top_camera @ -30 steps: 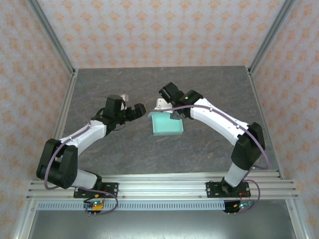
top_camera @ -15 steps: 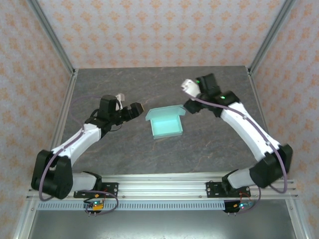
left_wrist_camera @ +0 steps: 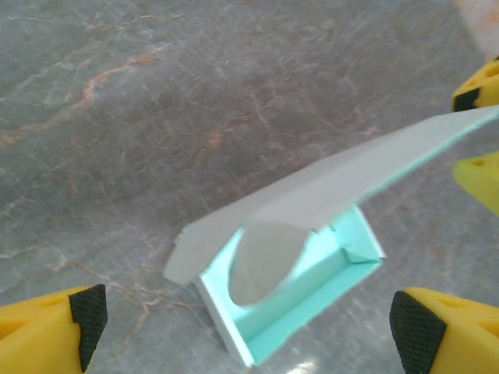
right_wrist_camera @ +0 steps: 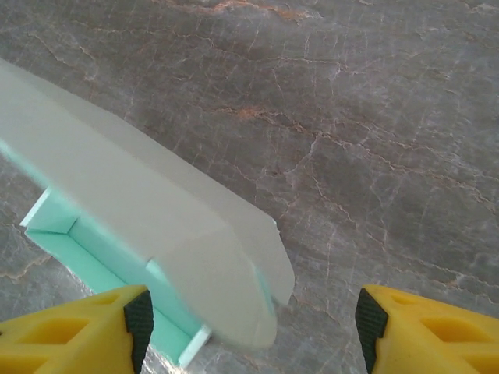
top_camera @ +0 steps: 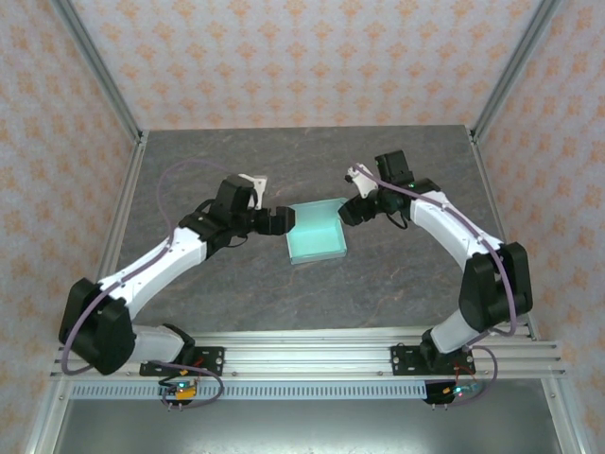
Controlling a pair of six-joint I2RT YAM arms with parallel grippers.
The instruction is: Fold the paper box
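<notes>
No text, label or number is legible on anything here.

left gripper (top_camera: 286, 220) — paper box (top_camera: 317, 236) — right gripper (top_camera: 350, 210)

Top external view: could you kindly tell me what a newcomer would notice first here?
The pale mint-green card paper box lies at the centre of the grey stone-patterned table, lid flap ajar. The left gripper and right gripper flank it, both open.
</notes>
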